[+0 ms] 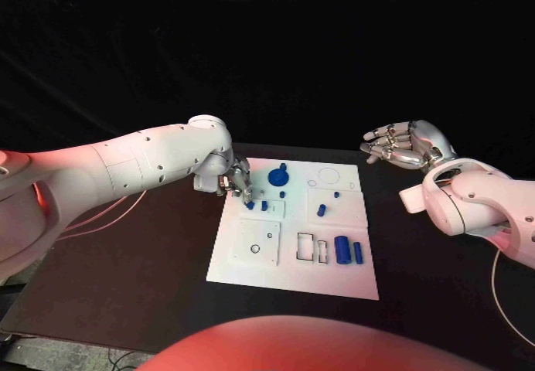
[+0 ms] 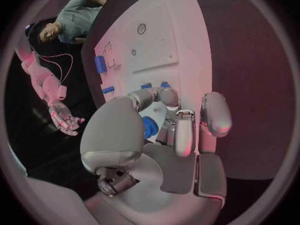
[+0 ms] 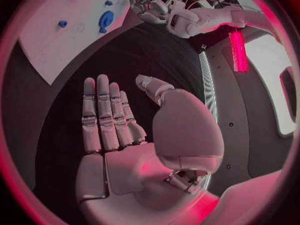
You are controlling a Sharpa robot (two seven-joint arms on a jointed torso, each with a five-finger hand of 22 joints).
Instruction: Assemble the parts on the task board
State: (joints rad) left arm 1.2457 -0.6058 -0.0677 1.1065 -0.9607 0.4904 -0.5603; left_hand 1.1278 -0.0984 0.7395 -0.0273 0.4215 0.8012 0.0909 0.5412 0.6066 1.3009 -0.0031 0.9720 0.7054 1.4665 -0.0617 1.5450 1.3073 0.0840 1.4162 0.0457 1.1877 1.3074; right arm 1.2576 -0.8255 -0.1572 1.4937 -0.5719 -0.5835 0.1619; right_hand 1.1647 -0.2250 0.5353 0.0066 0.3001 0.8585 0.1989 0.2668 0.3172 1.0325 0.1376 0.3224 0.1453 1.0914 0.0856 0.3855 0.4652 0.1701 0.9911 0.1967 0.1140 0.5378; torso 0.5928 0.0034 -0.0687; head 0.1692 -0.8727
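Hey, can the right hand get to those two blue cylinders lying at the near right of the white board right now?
Probably yes. The right hand is open and off the task board, and nothing lies between it and the cylinders; the left hand works at the far-left corner.

The head camera looks obliquely forward and down across the worktop [image 1: 134, 255], taking in the whole task board [image 1: 292, 267]. Each wrist camera sits close behind its own robot hand. All three views share the task board's far left part.
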